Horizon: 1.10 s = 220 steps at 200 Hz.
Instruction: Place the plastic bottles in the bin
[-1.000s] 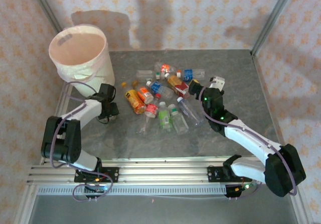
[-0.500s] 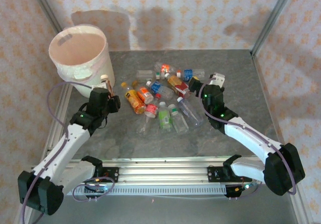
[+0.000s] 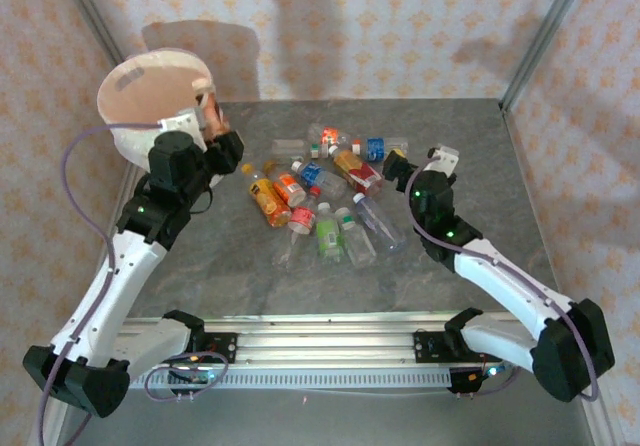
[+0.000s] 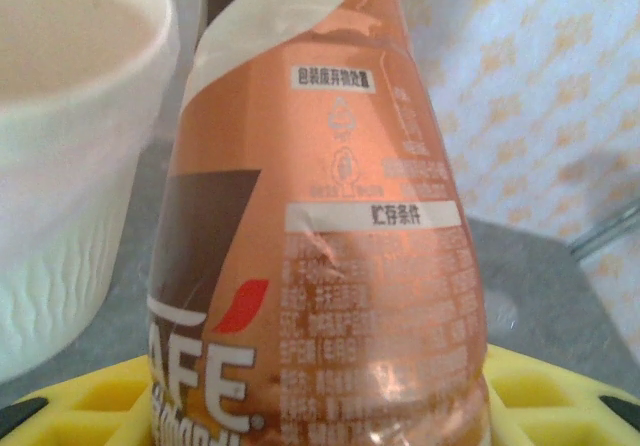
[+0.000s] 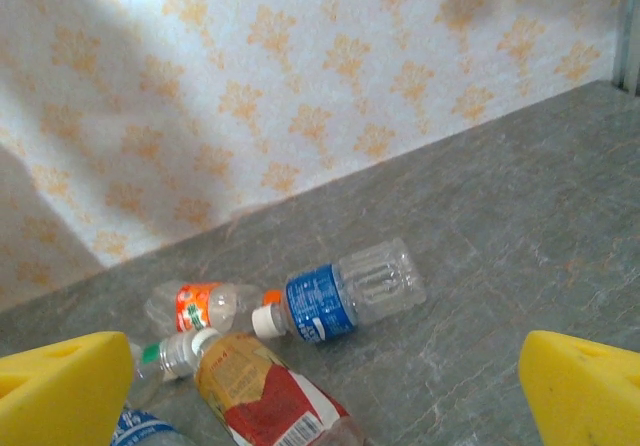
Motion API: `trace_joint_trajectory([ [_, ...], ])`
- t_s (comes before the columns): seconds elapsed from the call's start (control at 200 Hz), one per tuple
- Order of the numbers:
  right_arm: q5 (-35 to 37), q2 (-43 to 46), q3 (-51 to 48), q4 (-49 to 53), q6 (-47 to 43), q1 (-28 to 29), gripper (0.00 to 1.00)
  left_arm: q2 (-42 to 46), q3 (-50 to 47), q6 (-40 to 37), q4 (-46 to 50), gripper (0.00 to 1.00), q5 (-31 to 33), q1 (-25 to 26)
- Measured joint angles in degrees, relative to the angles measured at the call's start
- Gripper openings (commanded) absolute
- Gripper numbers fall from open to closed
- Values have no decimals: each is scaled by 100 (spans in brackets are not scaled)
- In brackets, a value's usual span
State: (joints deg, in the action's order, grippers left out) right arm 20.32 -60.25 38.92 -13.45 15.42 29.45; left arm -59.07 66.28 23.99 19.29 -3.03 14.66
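The bin [image 3: 130, 144] stands at the worktop's [image 3: 480, 146] far left corner. At its rim my left end effector [image 3: 215, 134] clamps an orange-brown labelled bottle [image 4: 320, 266] (bin wall just left of it on the wrist camera). The other plastic bottles [image 3: 320, 201] lie heaped mid-worktop. My right end effector [image 3: 398, 173] hovers by their right edge, fingers [image 5: 60, 386] spread wide.
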Motion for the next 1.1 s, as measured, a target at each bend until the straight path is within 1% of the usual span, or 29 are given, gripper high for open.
trace_joint_trajectory([
  [0.08, 87, 256, -96, 0, 17, -2, 99, -186, 496, 4, 13, 46, 374, 0],
  [0.22, 181, 651, -251, 72, 22, -4, 99, -647, 1263, -164, 68, 46, 1425, -24],
  [0.28, 199, 772, -280, 157, 22, -15, 99, -925, 1576, -299, 90, 46, 1744, -127],
  [0.355, 205, 885, -306, 240, 17, -31, 99, -1366, 2000, -396, 129, 46, 2013, -404],
  [0.515, 221, 1034, -358, 365, 15, -63, 99, -2463, 3042, -417, 647, 46, 2162, -1172],
  [0.615, 223, 1106, -382, 461, 9, -63, 99, -3097, 3670, -446, 1178, 46, 2179, -1519],
  [0.781, 223, 1228, -490, 531, 2, -66, 99, -3941, 4586, -688, 1950, 46, 2192, -1853],
  [0.921, 223, 1241, -562, 619, 2, -81, 99, -4376, 5005, -1047, 2367, 47, 2264, -2109],
  [1.001, 223, 1244, -564, 656, 0, -92, 99, -4610, 5191, -1222, 2568, 47, 2197, -2236],
  [1.101, 243, 1261, -564, 717, 0, -118, 99, -5090, 5672, -1364, 2959, 47, 2155, -2354],
])
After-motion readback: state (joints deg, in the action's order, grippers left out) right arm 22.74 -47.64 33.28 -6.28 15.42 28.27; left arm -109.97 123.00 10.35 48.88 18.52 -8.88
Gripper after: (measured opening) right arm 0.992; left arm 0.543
